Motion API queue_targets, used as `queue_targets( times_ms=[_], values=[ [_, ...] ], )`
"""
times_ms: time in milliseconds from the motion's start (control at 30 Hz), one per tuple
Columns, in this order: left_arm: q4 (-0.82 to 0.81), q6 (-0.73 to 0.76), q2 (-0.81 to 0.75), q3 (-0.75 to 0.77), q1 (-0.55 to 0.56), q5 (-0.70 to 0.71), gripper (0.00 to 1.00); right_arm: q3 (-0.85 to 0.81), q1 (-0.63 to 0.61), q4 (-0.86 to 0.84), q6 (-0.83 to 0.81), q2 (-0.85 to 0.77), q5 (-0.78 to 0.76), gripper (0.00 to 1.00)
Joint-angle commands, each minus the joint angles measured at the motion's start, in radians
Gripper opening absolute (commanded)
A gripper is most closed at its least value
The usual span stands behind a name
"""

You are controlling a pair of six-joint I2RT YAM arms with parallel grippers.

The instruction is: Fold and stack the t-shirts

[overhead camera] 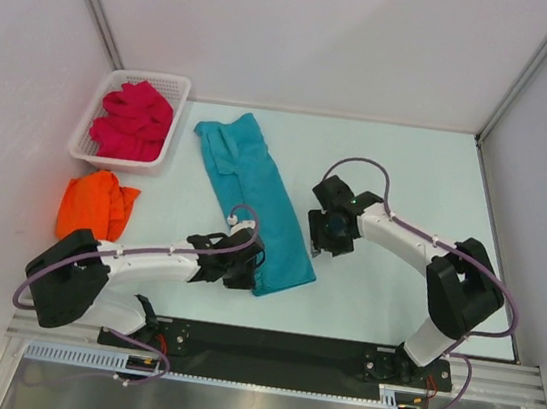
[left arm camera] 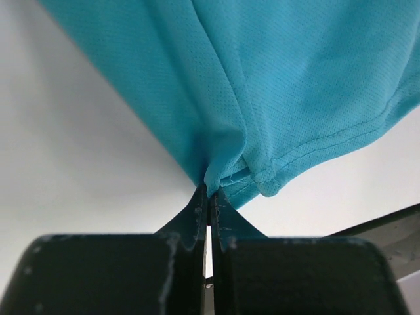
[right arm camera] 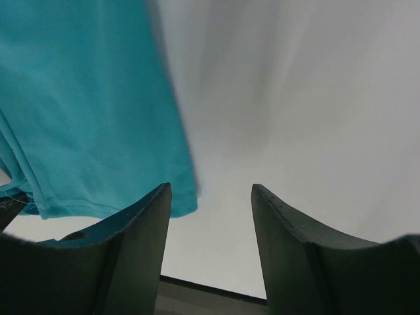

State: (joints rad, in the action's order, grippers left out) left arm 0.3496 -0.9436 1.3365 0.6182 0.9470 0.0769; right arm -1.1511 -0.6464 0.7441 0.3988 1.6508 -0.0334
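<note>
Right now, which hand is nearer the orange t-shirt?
Left. Left hand pinches the teal t-shirt's near corner, right of the orange t-shirt; right hand, open, is farther right.

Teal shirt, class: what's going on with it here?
The left pincer is shut on the near hem corner of the teal t-shirt, which lies in a long strip. The right pincer hovers open beside it, holding nothing. The orange t-shirt and the pink t-shirt in the basket lie crumpled.

In the top view the near corner of the teal t-shirt (overhead camera: 252, 200) shows just right of the left gripper.
</note>
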Motion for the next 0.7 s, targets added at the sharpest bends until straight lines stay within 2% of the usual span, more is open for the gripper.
queue_targets(
  times_ms=[0, 500, 667],
  values=[
    [0.06, -0.023, -0.046, 0.0, 0.007, 0.063, 0.0, 0.016, -0.07, -0.071, 0.078, 0.03, 0.024, 0.57],
    [0.1, -0.021, -0.071, 0.005, 0.007, 0.107, 0.0, 0.083, -0.148, -0.132, 0.133, 0.072, 0.047, 0.55],
    [0.107, -0.02, -0.077, 0.002, 0.006, 0.11, 0.0, 0.113, -0.165, -0.157, 0.149, 0.076, 0.053, 0.43]
  ],
)
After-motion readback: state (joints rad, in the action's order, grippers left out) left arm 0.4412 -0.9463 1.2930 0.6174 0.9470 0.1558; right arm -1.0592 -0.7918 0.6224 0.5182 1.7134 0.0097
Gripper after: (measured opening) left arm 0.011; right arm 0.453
